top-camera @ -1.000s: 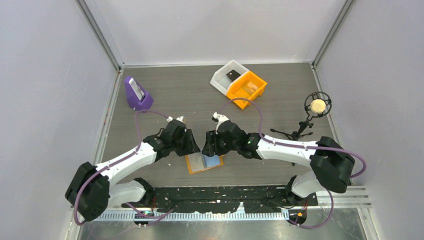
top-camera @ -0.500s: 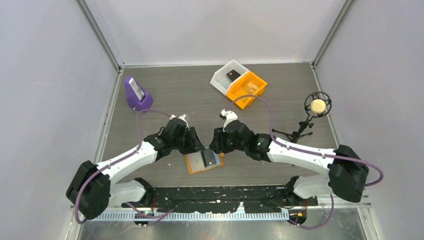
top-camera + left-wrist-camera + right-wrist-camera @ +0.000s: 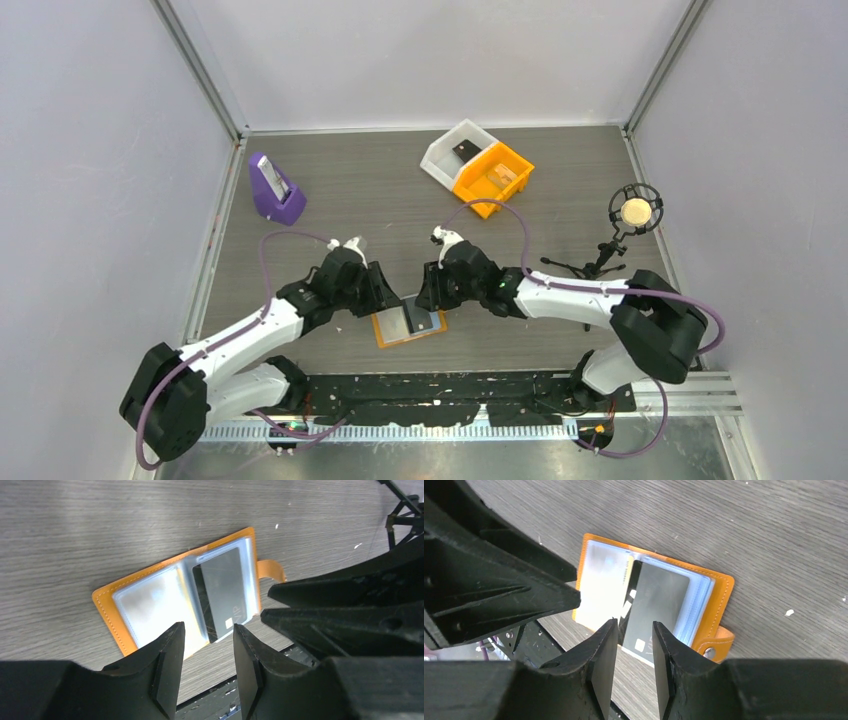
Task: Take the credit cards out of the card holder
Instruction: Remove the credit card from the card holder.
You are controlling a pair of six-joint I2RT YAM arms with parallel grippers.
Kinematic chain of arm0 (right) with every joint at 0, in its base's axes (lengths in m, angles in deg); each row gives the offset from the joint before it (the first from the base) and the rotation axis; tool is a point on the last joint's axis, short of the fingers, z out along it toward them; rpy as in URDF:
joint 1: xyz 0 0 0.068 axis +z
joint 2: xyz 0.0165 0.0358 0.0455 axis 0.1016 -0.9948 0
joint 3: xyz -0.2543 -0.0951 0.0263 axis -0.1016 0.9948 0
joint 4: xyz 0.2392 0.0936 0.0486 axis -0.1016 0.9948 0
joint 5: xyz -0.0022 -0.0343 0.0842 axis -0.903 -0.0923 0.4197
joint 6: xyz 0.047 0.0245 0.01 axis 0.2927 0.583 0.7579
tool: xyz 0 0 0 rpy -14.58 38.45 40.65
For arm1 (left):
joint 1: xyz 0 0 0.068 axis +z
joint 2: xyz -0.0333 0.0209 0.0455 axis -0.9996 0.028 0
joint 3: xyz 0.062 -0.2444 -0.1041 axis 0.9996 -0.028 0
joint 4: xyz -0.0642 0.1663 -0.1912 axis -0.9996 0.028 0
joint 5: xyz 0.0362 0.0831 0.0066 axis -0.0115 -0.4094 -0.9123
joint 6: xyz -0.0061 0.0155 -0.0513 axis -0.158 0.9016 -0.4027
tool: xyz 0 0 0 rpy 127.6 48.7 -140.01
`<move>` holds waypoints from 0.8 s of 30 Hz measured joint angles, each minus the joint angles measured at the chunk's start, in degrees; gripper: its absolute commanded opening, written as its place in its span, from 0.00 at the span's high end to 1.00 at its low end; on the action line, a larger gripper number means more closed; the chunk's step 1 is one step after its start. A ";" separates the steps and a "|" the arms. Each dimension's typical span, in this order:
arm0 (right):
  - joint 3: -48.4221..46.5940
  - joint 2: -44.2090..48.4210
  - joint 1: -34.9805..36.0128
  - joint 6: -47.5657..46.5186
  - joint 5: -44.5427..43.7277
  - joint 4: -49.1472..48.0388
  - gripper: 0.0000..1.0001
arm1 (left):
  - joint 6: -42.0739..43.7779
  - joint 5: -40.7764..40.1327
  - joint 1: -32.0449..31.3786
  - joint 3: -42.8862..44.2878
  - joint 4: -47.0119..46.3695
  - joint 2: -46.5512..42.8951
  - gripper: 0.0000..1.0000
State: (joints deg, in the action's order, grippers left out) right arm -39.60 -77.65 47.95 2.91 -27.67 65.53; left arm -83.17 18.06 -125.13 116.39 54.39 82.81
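One dark card (image 3: 656,602) pokes out of its sleeve in the holder (image 3: 408,326), which lies open on the table (image 3: 330,200). Just above it hang the left gripper (image 3: 207,630) and right gripper (image 3: 634,625), both part-open and gripping nothing. Step: first card extraction. Next, likely: right pinches the exposed card edge while left pins the cover.

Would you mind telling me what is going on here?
The card holder lies open and flat. The left end effector and right end effector hover over it from opposite sides, jaws parted, holding nothing. A dark card sits in a clear sleeve, one end poking past the sleeve's edge. It is not fully out yet.
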 measured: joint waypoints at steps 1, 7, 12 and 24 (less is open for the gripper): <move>0.35 -0.72 -0.42 0.26 0.70 -0.66 0.62 | -0.24 0.02 0.00 -0.72 -0.33 0.00 0.57; 1.46 -4.00 -1.84 1.44 3.82 -4.02 0.64 | -0.83 0.33 0.00 -3.96 -5.01 0.13 0.56; 3.02 -5.31 -1.84 1.95 4.31 -5.01 0.65 | -0.83 1.22 0.00 -4.13 -9.20 2.73 0.56; 4.33 -7.19 -1.84 2.36 4.33 -6.93 0.70 | -2.12 1.75 0.00 -7.72 -14.19 4.39 0.53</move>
State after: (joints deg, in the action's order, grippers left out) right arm -35.28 -84.84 46.11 5.28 -23.34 58.60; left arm -85.29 19.81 -125.13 108.67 40.20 87.21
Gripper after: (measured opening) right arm 0.312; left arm 0.469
